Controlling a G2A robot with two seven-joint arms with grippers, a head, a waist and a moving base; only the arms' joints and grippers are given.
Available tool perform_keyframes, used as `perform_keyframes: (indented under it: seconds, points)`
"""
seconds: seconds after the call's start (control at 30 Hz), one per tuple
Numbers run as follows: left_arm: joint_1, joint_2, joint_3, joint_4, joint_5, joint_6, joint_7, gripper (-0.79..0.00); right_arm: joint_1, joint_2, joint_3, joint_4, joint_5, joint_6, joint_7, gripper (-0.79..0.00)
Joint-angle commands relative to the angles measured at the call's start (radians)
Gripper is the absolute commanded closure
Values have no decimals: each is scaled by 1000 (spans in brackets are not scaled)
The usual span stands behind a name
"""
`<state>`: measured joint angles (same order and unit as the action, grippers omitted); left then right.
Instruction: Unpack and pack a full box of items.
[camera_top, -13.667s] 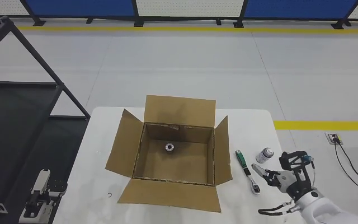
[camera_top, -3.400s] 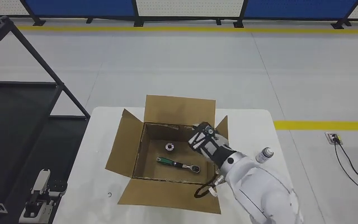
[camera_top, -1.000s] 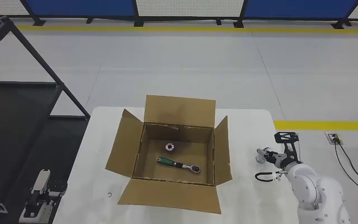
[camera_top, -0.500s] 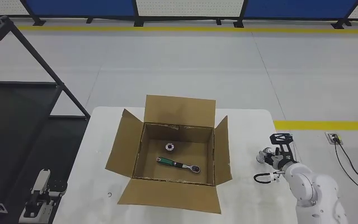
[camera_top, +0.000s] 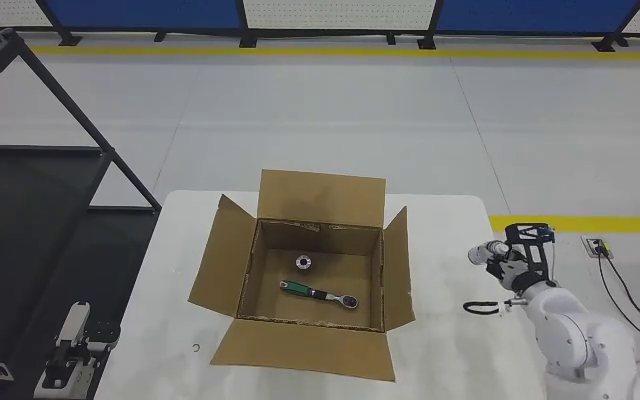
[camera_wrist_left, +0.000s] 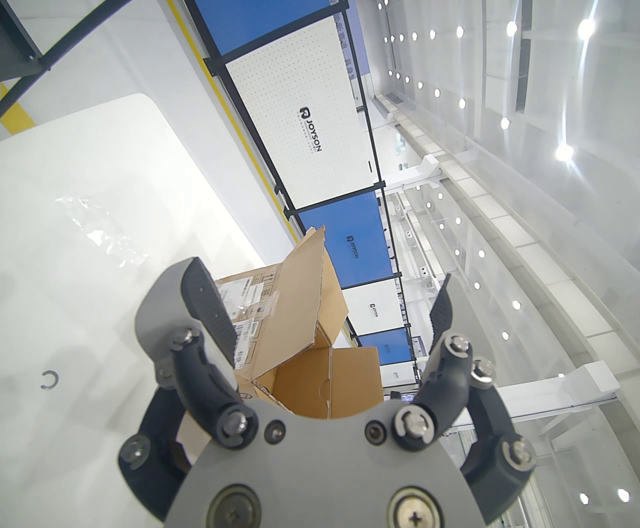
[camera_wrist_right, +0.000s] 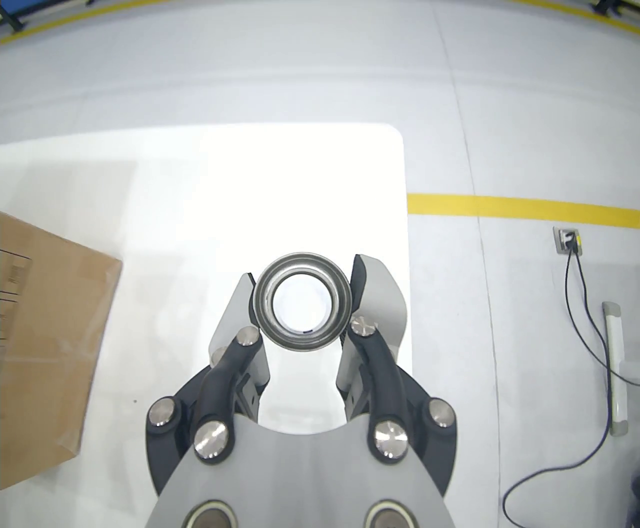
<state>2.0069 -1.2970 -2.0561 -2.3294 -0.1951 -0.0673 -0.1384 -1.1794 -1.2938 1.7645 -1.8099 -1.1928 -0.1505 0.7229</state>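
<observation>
Since a second earlier the right claw (camera_top: 503, 257) had closed on the spray can and carried it up off the table (camera_top: 440, 340), toward the right edge of the top view. The ratchet (camera_top: 321, 293), which long before lay on the table right of the box (camera_top: 320, 195), was now inside it.

At the left, in its own wrist view, the left claw (camera_wrist_left: 322, 295) hung wide open with nothing between its pads. A small clip (camera_top: 195, 348) lay on the table at the lower left of the top view, just off the box's front flap. In the middle of that view the box stood open, flaps spread. On its floor the ratchet lay slantwise, green handle to the left, and a small round part (camera_top: 302, 262) sat above it, apart from it. At the right edge the right claw held the spray can, seemingly clear of the table and well apart from the box. In the right wrist view the pads pressed on opposite sides of its outer wall, with its rimmed end facing the camera.

The can looked like thin-walled metal: stiff and not fragile. It was also smooth and curved, so it would likely slip or twist under a light squeeze. The sound hold seemed to be straight across its widest part, as here. It would probably roll if set down on its wall.
</observation>
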Motion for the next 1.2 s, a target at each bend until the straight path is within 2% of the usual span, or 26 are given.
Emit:
perform_keyframes:
  seconds: [0.0, 0.1, 0.27, 0.43, 0.8, 1.0, 1.17]
  points:
    - [0, 0, 0, 0, 0, 0, 0, -785, -33, -1, -4, -98, 12, 1, -29, 0]
    - [0, 0, 0, 0, 0, 0, 0, -785, -86, -2, -28, -239, 21, 7, -72, 0]
    - [0, 0, 0, 0, 0, 0, 0, -785, -140, -5, -122, -435, -46, 54, -77, 0]
    - [0, 0, 0, 0, 0, 0, 0, -785, -165, -4, -249, -540, -101, -3, -98, 0]
    - [0, 0, 0, 0, 0, 0, 0, -785, -26, -18, -558, -510, -236, 9, 58, 0]
    - [0, 0, 0, 0, 0, 0, 0, -785, 91, -35, -693, -390, -316, 29, 135, 0]
    - [0, 0, 0, 0, 0, 0, 0, -785, 208, -57, -775, -223, -371, 60, 215, 0]
